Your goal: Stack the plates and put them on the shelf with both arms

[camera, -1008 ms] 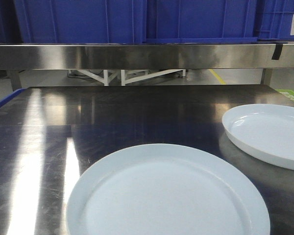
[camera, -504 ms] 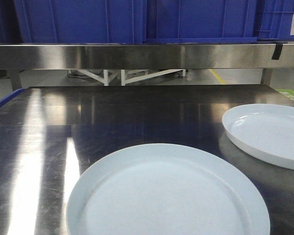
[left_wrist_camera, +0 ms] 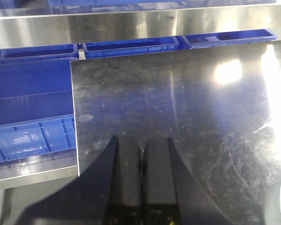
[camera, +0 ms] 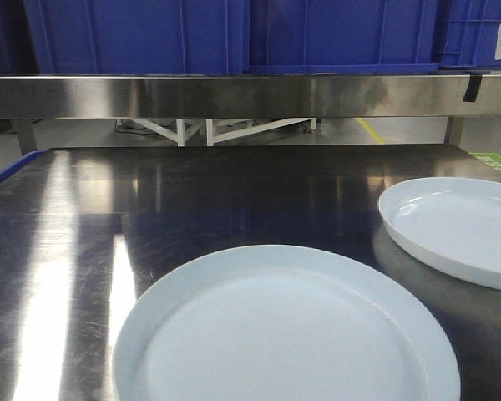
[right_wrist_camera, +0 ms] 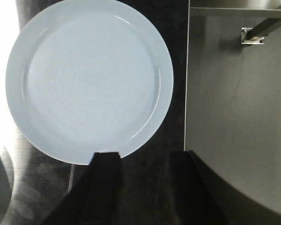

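Two plates sit apart on the dark, scratched tabletop, not yet stacked. The near plate lies flat at the front edge of the front view. The right-hand plate lies further back, close to the tabletop's right edge. Behind both runs the shelf, a long steel ledge with nothing white on it, and blue crates stand on top of it.

The right claw hangs over the right-hand plate with its two dark fingers spread well apart and nothing between them. One fingertip overlaps the plate's rim (whether it actually touches, I can't tell from above).

The left claw is over bare tabletop with its fingers pressed together, gripping nothing. Another blue crate shows past the tabletop's edge beside it.
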Robot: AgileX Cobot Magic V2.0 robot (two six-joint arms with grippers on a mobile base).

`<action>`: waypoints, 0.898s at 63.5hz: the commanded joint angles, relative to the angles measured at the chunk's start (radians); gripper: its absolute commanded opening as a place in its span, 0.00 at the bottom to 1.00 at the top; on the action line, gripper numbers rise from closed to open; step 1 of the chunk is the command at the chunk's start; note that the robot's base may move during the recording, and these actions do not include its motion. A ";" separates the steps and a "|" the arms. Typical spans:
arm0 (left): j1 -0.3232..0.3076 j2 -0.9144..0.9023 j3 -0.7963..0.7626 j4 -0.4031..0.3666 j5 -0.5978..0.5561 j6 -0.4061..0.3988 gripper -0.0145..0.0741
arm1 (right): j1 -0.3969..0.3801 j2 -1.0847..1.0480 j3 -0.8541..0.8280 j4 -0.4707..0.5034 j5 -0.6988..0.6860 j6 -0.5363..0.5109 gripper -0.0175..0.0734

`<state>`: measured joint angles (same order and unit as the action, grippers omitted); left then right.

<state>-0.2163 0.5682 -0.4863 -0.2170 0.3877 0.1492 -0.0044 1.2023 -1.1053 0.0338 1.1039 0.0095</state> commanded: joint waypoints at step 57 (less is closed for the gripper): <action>0.000 -0.001 -0.029 -0.017 -0.080 -0.011 0.26 | -0.039 0.363 -0.036 -0.066 -0.203 -0.009 0.75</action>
<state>-0.2163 0.5682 -0.4863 -0.2170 0.3877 0.1492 -0.0332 1.5775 -1.1080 -0.0189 0.9381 0.0095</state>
